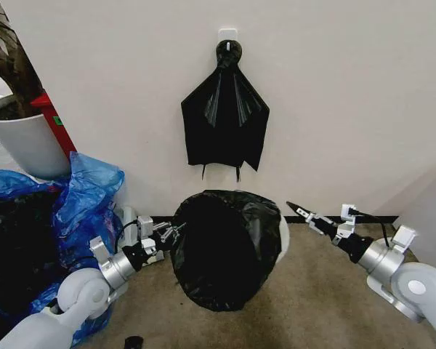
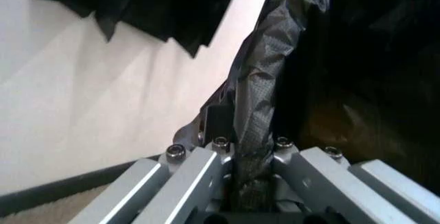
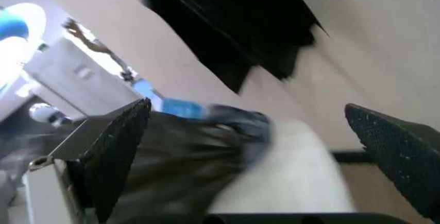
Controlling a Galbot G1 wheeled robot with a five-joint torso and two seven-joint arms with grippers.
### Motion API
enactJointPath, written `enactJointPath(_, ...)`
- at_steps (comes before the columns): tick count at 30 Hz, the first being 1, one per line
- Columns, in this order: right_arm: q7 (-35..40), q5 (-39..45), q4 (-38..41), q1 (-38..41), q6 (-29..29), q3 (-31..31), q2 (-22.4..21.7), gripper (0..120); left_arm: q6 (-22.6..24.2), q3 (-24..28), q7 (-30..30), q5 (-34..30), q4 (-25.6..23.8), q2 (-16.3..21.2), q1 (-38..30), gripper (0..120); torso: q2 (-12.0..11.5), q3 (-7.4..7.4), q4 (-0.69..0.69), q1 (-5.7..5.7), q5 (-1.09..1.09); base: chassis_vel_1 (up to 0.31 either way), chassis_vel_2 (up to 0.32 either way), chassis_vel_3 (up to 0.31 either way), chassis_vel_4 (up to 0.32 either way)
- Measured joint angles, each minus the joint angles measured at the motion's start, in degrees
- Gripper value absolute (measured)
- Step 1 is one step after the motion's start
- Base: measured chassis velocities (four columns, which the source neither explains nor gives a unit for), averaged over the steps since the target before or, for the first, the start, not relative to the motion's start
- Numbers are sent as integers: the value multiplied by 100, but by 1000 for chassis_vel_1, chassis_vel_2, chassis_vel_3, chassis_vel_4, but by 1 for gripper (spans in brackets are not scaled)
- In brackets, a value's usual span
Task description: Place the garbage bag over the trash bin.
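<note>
Glossy wrinkled plastic garbage bag point(image 1: 225, 247); smooth cream plastic trash bin point(image 1: 284, 236).

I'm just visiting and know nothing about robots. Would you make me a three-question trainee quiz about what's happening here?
1. True or false: the thin glossy black plastic garbage bag already covers most of the small round cream-white plastic trash bin.
2. Which gripper clamps the bag's edge: A) left gripper, B) right gripper?
3. Fill in: the fan-shaped black plastic bundle hangs from a hook on the ____.

Key: 1 true, a strip of white still shows on the right; 2 A, while the right jaws stand open beside the bin; 3 wall.
</note>
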Motion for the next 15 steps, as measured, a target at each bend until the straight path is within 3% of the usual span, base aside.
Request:
enactJointPath(4,414,-363,700,71,343,-81,217,100,270,249,-1293,66,-205,-70,-79,0,0,0,-2,0,-1,0,0,0,0)
enactJointPath(6,1401,-795,1402,188,507,-419,350,100,436,393,-2487,135,-388,-150,-191,0,0,0,3,0,-2,0,0,0,0)
enactJointPath(7,1401,-795,1402,188,507,-419,350,100,436,393,-2487,135,-388,-150,-191,0,0,0,3,0,-2,0,0,0,0)
enactJointPath(9,2181,-1317,1868,219,489,-707,458,100,573,518,-3408,147,-563,-234,-325,0,0,0,3,0,-3,0,0,0,0)
enactJointPath(10,2206,-1344,1888,218,487,-721,464,100,591,534,-3508,147,-579,-242,-337,0,0,0,3,0,-3,0,0,0,0)
enactJointPath(13,2608,-2440,2253,141,266,-1141,567,100,709,913,-4593,306,-769,-299,-421,0,0,0,-2,0,1,0,0,0,0)
enactJointPath(15,2695,-2776,2322,158,165,-1378,595,100,679,1082,-4750,581,-808,-300,-384,0,0,0,-2,0,-1,0,0,0,0)
